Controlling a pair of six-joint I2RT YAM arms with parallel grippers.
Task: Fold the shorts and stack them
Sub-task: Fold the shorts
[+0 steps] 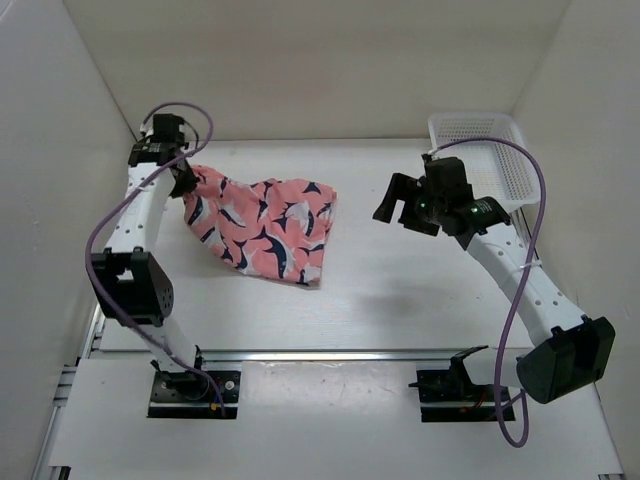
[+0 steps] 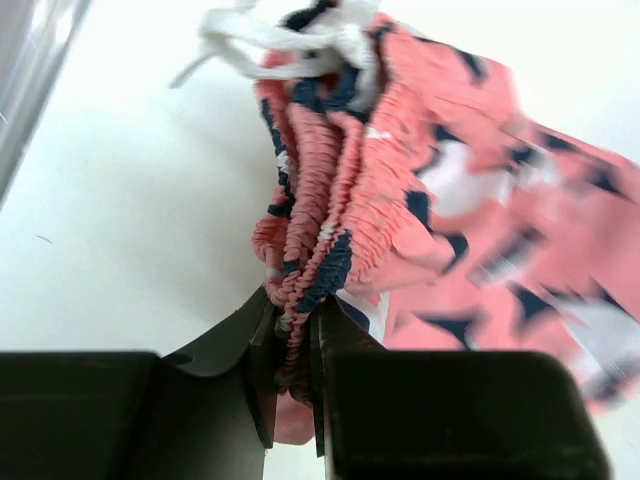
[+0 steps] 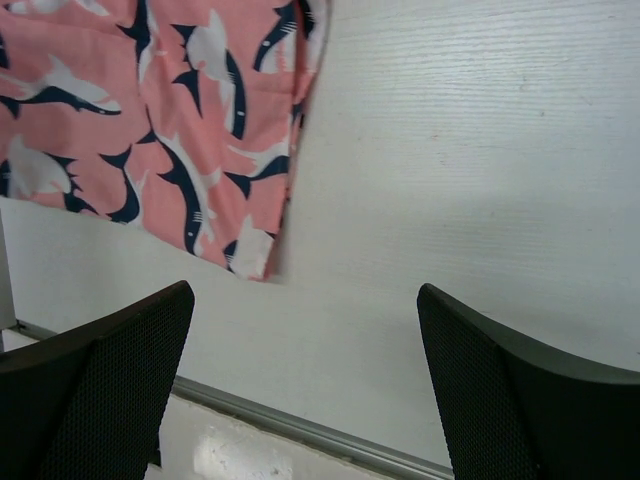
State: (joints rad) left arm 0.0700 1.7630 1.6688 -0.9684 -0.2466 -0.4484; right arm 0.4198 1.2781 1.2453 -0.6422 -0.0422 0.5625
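Coral-pink soft fabric shorts [image 1: 265, 228], printed with white and navy shark-like shapes, lie rumpled on the white matte surface [image 1: 400, 300], left of centre. The left end effector [image 2: 295, 335] is clenched on the gathered, ribbed elastic waistband [image 2: 320, 200]. A white drawstring [image 2: 280, 35] trails at the waistband's far end. The right end effector [image 3: 305, 300] is released, fingers wide, above the surface and apart from the shorts. A white plastic mesh basket [image 1: 478, 118] sits at the far right, its interior partly hidden by the right arm [image 1: 510, 265].

A robot lab test cell: white board walls [image 1: 300, 60] around a white table [image 1: 400, 300], aluminium rail [image 1: 340, 354] along its near edge.
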